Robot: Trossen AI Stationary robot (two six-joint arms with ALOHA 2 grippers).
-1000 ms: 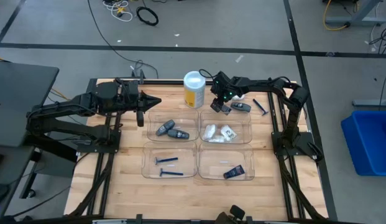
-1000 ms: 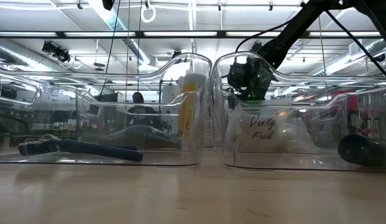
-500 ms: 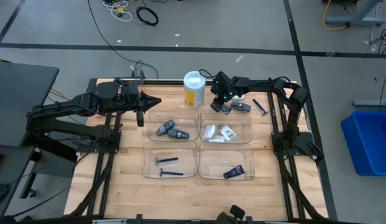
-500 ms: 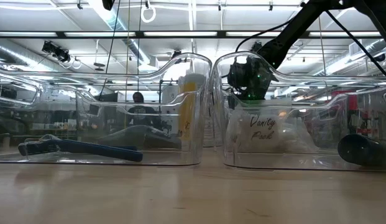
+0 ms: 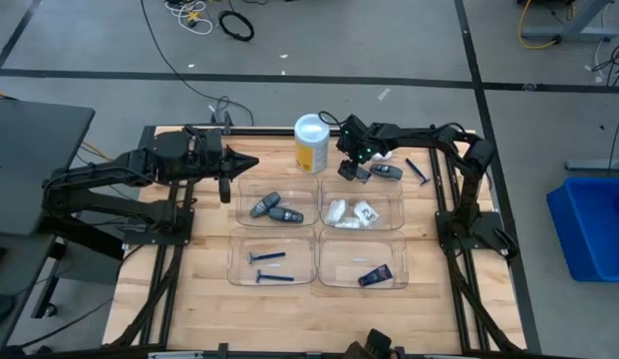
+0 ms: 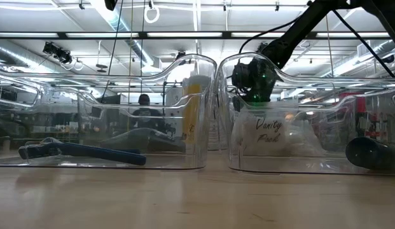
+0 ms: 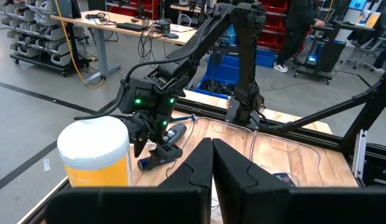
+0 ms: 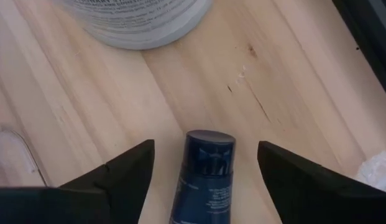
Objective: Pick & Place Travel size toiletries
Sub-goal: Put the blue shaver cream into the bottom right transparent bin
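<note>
Fingers of the left gripper (image 7: pixel 211 163) are pressed together on nothing, hovering beside the yellow canister (image 5: pixel 310 144). The right gripper (image 8: pixel 206 163) stands wide open with the dark blue tube (image 8: pixel 204 177) lying between its fingers on the table (image 8: pixel 292 74), not gripped.

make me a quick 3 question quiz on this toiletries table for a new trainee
1. True or false: the right tool stands open around a dark blue tube.
2. How many razors lie in the tray with razors? A one, B two, C four.
3. Fill in: the yellow canister has a ___ lid.

Key: 1 true. 2 B; two razors lie there. 3 white.
</note>
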